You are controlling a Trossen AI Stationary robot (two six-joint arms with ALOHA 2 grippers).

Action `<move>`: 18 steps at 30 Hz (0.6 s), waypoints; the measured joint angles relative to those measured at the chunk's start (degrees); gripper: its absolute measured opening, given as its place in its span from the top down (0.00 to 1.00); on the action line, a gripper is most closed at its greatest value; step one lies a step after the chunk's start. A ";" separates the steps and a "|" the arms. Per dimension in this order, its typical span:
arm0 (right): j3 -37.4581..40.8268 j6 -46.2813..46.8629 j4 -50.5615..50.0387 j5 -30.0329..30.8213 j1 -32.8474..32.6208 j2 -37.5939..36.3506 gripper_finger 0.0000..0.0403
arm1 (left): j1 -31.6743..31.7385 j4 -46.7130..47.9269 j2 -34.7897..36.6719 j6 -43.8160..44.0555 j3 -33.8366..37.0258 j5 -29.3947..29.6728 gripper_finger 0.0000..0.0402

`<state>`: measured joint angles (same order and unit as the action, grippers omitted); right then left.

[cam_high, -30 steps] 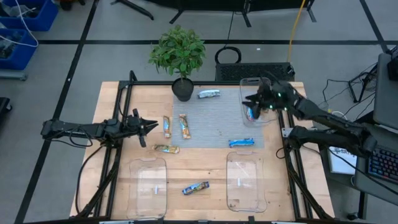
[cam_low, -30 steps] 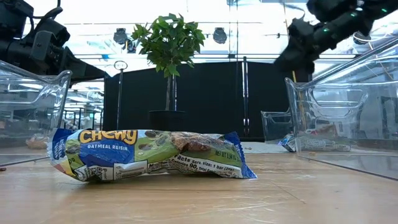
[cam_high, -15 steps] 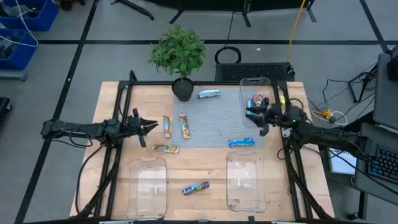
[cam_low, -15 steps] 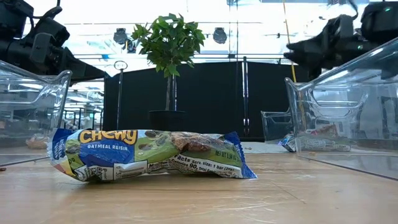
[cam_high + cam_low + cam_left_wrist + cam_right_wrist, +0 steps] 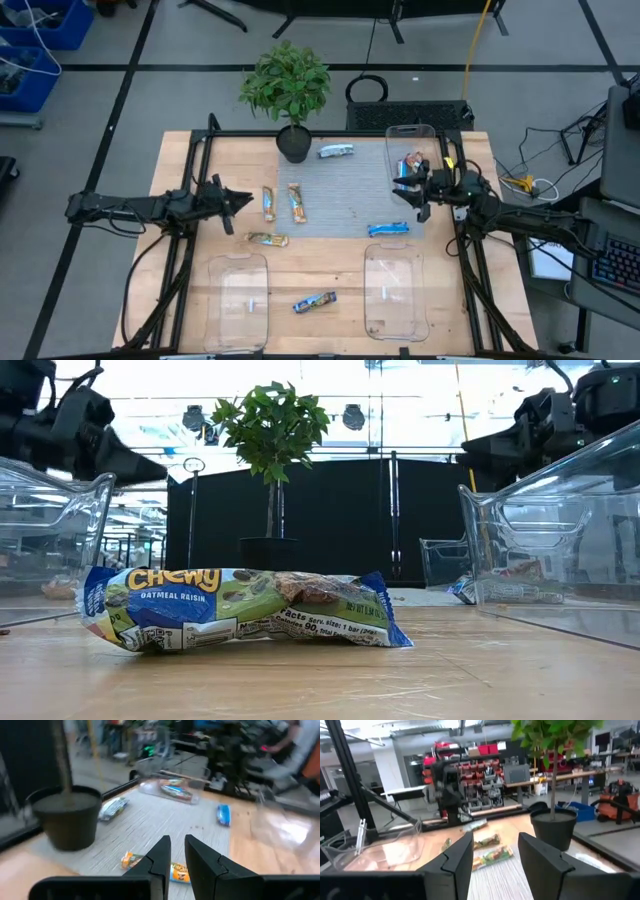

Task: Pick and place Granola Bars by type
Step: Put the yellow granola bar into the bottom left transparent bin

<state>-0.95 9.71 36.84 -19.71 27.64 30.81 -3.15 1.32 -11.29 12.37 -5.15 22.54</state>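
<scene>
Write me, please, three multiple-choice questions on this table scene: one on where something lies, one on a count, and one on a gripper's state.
1. Where is the potted plant?
A. At the far edge of the table, beside the grey mat
B. Inside a near tray
C. On the floor at the right

2. How many clear trays stand on the table?
A. One
B. Three
C. Five

3. How do the right gripper's fingers stand?
A. Closed on a bar
B. Closed on the plant
C. Apart, with nothing between them

Answers:
1. A: the high view shows its pot at the mat's far left corner.
2. B: two near trays and one far right tray, which holds bars.
3. C: the right wrist view shows a clear gap between its fingers.
</scene>
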 joint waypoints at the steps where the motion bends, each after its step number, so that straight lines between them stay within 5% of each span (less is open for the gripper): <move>1: 0.01 -0.17 -0.77 0.01 0.00 0.01 0.63 | 0.07 3.55 -0.39 3.79 -2.21 1.13 0.84; 10: 0.09 -1.78 -6.99 0.04 0.00 0.02 0.64 | 3.32 54.76 -11.79 49.70 -21.55 6.99 0.84; 18: 0.10 -5.03 -5.51 0.10 0.00 0.02 0.64 | 6.73 58.34 -24.09 54.27 -24.31 1.47 0.84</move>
<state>-0.85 4.68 31.32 -19.62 27.64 30.83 3.58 59.66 -35.38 66.65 -29.46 24.02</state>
